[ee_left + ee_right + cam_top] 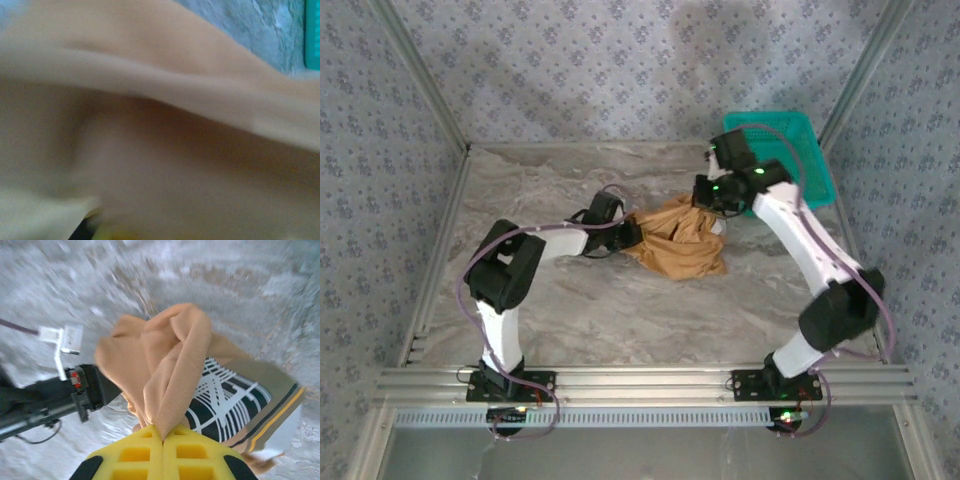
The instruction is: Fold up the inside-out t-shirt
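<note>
The inside-out t-shirt point(682, 248) is a bunched tan heap in the middle of the table. A black-and-white printed patch point(226, 399) shows on its right side. My right gripper point(162, 439) is shut, its yellow fingers pinching a raised fold of the cloth; from above it point(716, 198) sits at the heap's far right edge. My left gripper point(632, 233) is pushed into the heap's left edge. In the left wrist view blurred tan t-shirt cloth point(160, 150) lies right against the camera and hides the fingers, which are shut in the cloth.
A teal basket point(798, 150) stands at the back right, just behind the right arm; a sliver of the basket point(313, 35) shows past the cloth. Marbled table point(620, 320) lies bare in front. A metal frame rail point(640, 380) runs along the near edge.
</note>
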Robot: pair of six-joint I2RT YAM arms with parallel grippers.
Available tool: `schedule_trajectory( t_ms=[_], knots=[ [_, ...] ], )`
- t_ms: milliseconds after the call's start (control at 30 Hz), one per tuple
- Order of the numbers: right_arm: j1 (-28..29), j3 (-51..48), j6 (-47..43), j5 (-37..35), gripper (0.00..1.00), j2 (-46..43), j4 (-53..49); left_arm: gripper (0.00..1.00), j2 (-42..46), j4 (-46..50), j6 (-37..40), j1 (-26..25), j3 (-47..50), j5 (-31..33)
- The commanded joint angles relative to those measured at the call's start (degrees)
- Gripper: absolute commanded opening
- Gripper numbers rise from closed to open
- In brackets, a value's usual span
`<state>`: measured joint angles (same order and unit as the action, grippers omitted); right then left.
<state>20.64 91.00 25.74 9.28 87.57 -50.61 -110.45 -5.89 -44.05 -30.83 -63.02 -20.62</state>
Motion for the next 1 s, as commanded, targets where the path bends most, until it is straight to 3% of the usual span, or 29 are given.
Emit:
schedule_trajectory(
  t_ms=[0, 200, 400, 433, 467, 533, 567, 767, 867, 967],
  knots=[
    [-6.54, 0.27, 3.17, 8.30, 0.00, -6.86, 0.78, 0.00, 7.16, 6.03, 3.87, 4.46, 0.80, 0.72],
    [-16.88, -3.78, 5.96, 15.22, 0.00, -11.02, 3.38, 0.00, 17.28, 15.55, 11.59, 10.13, 1.24, 4.93],
    [-18.05, -10.54, 5.42, 11.90, 0.00, -4.24, 7.39, 0.00, 23.09, 15.72, 12.82, 8.18, 1.83, 5.12],
    [-17.79, -11.36, 5.31, 10.69, 0.13, -2.12, 7.51, 0.00, 23.47, 14.77, 12.45, 7.06, 2.09, 5.00],
    [-16.89, -11.46, 4.11, 8.24, 0.31, -0.23, 6.62, 0.00, 23.61, 13.83, 11.97, 5.80, 2.44, 4.72],
    [-15.27, -11.84, 3.00, 5.33, 0.46, 0.98, 5.90, 0.00, 23.29, 11.89, 10.58, 3.80, 2.98, 3.99],
    [-13.62, -12.28, 2.93, 3.37, 0.49, 0.60, 5.73, 0.00, 22.89, 10.78, 9.80, 2.96, 3.37, 3.14],
    [-0.52, -14.08, 4.48, -6.69, 0.43, -1.40, 4.89, 0.00, 20.23, 8.11, 8.21, 1.30, 4.60, 2.27],
    [2.87, -15.35, 5.46, -7.55, 0.36, 1.43, 6.22, 0.00, 20.01, 7.92, 8.11, 1.30, 4.71, 2.36],
    [4.52, -14.63, 5.82, -6.32, 0.39, 6.26, 6.62, 0.00, 20.18, 8.73, 8.44, 1.39, 4.28, 2.59]
  ],
)
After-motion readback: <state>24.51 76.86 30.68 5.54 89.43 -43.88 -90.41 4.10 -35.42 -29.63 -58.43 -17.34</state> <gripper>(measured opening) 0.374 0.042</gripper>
